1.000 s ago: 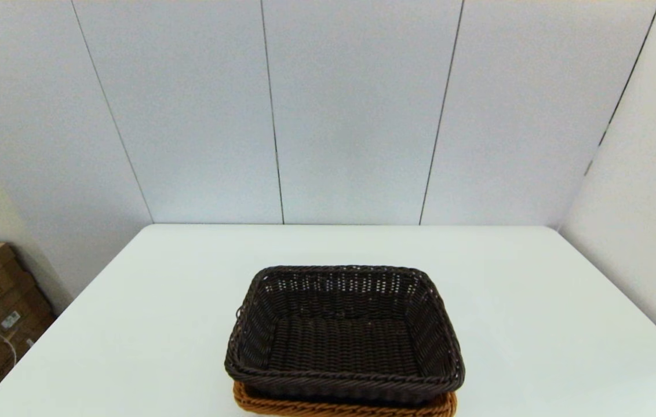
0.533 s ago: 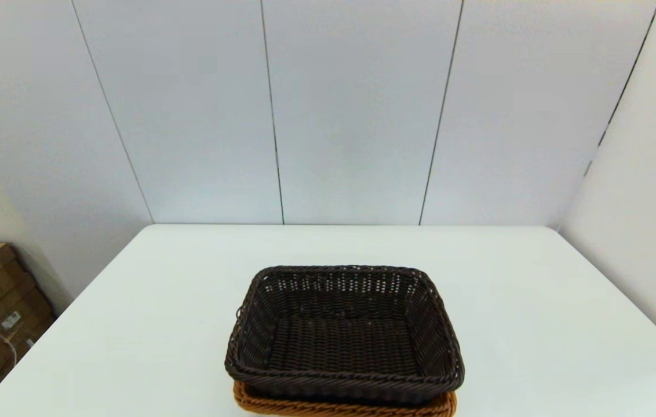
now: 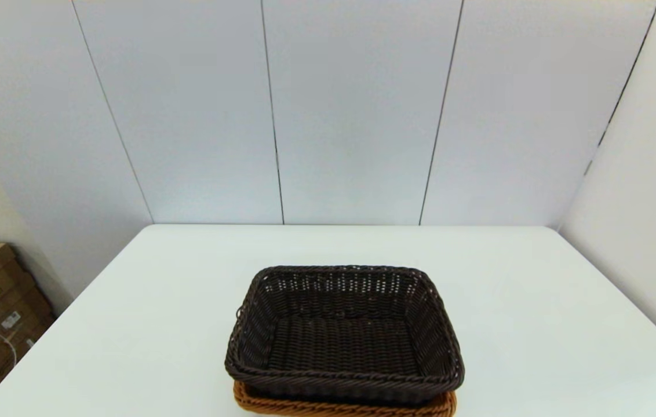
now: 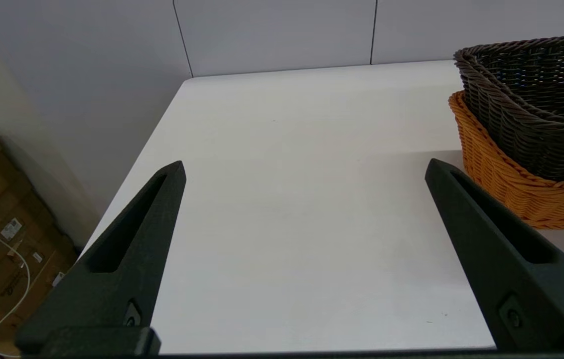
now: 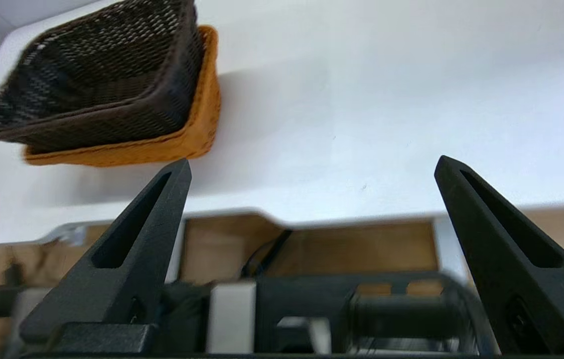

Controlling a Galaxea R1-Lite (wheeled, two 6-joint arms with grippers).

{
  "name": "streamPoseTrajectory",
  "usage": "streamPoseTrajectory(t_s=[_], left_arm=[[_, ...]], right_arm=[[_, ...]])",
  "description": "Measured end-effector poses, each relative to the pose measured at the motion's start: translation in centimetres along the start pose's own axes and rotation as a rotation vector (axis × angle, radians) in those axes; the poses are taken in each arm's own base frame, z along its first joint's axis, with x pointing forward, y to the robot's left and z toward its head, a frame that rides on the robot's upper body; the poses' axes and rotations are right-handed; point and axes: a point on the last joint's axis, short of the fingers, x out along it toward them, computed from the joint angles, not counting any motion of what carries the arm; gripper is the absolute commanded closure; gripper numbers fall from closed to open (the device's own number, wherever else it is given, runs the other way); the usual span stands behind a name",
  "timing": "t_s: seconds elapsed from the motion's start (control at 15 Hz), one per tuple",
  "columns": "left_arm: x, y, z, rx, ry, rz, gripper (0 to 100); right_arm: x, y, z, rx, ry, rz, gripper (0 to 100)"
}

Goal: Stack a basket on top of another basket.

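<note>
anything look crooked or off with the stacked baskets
Nothing stands out. The dark brown basket sits nested in the orange-tan basket, rims roughly aligned, with no visible damage. The left gripper and right gripper are both open and clear of the stack.

one dark basket (image 3: 344,339), one orange basket (image 3: 344,407)

White table (image 3: 189,324), orange-tan basket (image 3: 339,407) directly on it near the front edge.
</note>
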Motion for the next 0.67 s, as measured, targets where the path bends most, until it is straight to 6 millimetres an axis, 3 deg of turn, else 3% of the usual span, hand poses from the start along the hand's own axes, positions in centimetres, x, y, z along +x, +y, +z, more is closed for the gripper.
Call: streamPoseTrajectory(t_s=[0.33, 0.47, 0.67], left_arm=[[0.0, 0.0, 0.0, 0.001, 0.000, 0.000, 0], [0.0, 0.0, 0.0, 0.002, 0.000, 0.000, 0], [0.0, 0.0, 0.0, 0.002, 0.000, -0.001, 0]], right_arm=[[4.2, -1.4, -2.5, -0.209, -0.229, -0.043, 0], [5.0, -1.9, -3.7, -0.292, -0.323, -0.047, 0], [6.8, -2.8, -6.2, -0.348, -0.336, -0.069, 0]])
